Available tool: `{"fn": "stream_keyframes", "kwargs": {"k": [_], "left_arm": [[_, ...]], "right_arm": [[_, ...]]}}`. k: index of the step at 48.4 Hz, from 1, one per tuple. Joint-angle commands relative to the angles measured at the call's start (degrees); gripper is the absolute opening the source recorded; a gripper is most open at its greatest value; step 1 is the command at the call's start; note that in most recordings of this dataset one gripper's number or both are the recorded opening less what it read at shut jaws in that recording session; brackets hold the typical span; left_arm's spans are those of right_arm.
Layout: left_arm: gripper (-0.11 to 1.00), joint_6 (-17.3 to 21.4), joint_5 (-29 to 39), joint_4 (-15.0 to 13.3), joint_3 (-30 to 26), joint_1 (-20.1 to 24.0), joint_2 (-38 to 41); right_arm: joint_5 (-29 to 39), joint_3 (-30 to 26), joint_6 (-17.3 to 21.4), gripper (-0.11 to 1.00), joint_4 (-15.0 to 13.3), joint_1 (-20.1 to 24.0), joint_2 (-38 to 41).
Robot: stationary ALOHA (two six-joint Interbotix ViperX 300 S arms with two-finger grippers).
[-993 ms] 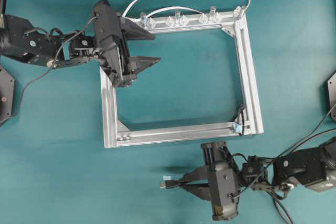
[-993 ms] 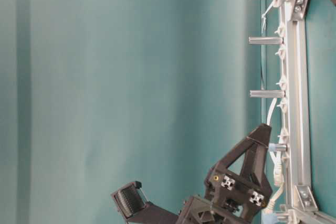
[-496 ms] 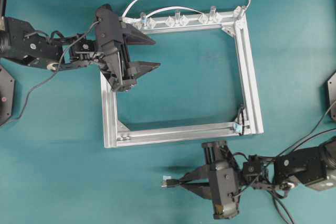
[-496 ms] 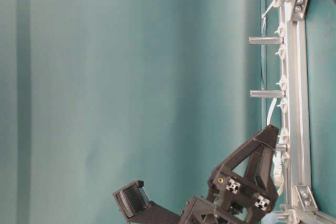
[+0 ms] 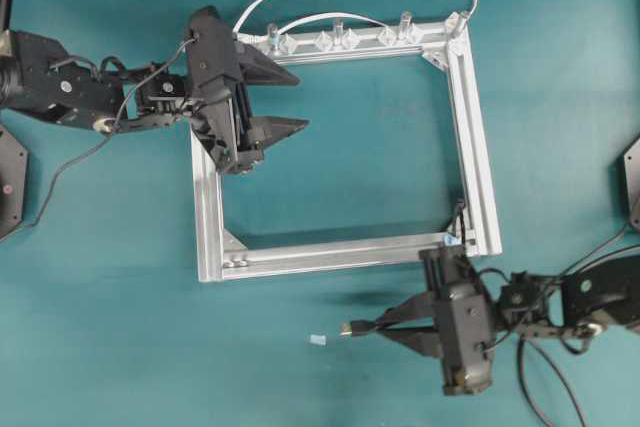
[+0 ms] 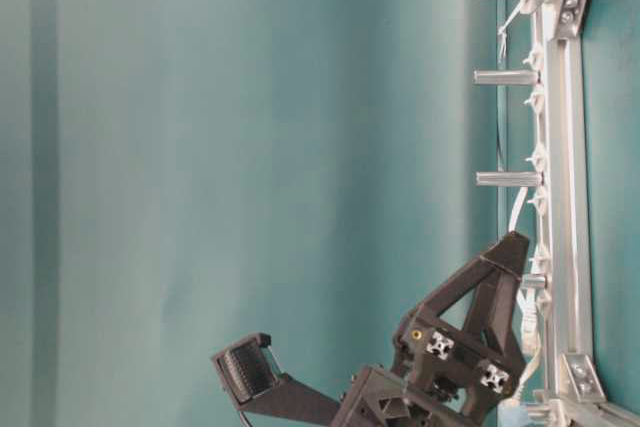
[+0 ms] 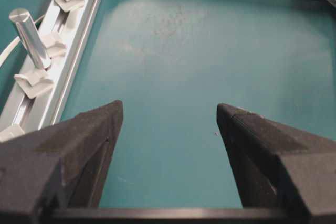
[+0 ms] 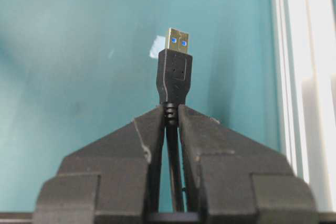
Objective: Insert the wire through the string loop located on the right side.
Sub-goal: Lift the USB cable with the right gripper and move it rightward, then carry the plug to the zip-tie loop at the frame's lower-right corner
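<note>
Below the one silver frame [image 5: 480, 187], the right tool [image 5: 385, 327] pinches the one wire [image 8: 174, 74]; left tool [image 5: 285, 100] spread

Black wire [image 8: 174, 77] w/ gold USB tip sits center frame, pointing up; tiny pale blue scrap just left of the tip.

The view is turned on its side, with the teal table surface [image 6: 610, 147] running down the right edge and a teal backdrop [image 6: 250, 147] filling the rest. The silver frame [image 6: 560, 147] lies along the table surface. Five metal pegs [image 6: 505, 77] project leftward from its rail, with small white clips [image 6: 538, 99] beside them. A white cable [image 6: 517, 209] trails along the frame. At the bottom, the left gripper [image 6: 370, 332] shows its two black fingers [image 6: 480, 287] spread well apart, one reaching the frame.
</note>
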Motion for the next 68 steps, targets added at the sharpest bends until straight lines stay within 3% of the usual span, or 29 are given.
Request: {"fn": "stream_keyframes", "kwargs": {"k": [1,21,68], "left_arm": [[0.74,-0.4,0.3,0.0,-1.4,-0.2,-0.9],[0.74,-0.4,0.7,0.0,-2.1,-0.2,-0.8],[0.74,-0.4,3.6,0.0,-3.8,-0.2,-0.7]], "right_arm": [[-0.2,1.0,0.1,0.12,-0.1,0.6,-3.0],[0.2,9.6,0.1,0.12,-0.1,2.5,-10.4],[4.0,27.9,0.2,0.12,0.0,2.6,-30.7]]}}
